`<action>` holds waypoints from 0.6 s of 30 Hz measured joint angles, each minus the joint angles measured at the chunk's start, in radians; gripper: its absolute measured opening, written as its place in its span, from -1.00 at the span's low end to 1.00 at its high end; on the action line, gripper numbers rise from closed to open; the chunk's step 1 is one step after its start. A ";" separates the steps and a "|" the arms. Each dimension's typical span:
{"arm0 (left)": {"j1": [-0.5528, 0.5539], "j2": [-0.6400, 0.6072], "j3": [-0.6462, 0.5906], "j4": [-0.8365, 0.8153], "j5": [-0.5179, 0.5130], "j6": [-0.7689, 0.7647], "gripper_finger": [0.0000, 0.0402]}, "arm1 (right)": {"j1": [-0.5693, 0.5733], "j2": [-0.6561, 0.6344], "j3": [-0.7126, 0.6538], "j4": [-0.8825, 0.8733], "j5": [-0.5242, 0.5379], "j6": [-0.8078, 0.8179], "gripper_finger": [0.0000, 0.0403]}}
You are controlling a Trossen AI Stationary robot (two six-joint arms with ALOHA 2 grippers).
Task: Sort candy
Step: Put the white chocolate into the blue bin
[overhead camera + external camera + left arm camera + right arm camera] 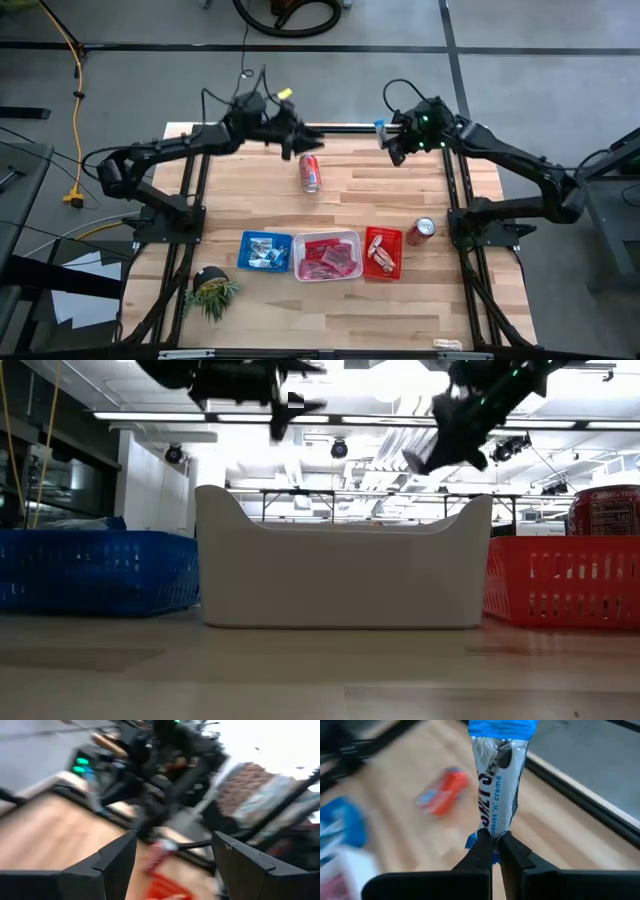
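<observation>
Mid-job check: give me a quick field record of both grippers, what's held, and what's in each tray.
right gripper: shut on blue-and-white bar, raised at the table's far edge
left gripper: open, empty, raised above the lying can
blue tray: blue-and-white candy
white tray: pink candy
red tray: whitish candy
upright can: right of red tray
plant: near left corner

Even overhead light, bright ceiling glare in low view, heavy motion blur in both wrist views.
</observation>
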 joint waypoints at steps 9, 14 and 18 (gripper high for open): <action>-0.289 -0.131 -0.036 0.007 -0.155 -0.054 0.22 | 0.338 -0.015 -0.006 0.088 -0.033 -0.004 -1.00; -0.402 -0.275 -0.198 -0.013 -0.357 -0.082 0.22 | 0.537 0.047 -0.007 0.238 0.030 0.092 -1.00; -0.484 -0.453 -0.350 -0.005 -0.511 -0.130 0.22 | 0.660 0.128 -0.007 0.434 0.037 0.133 -1.00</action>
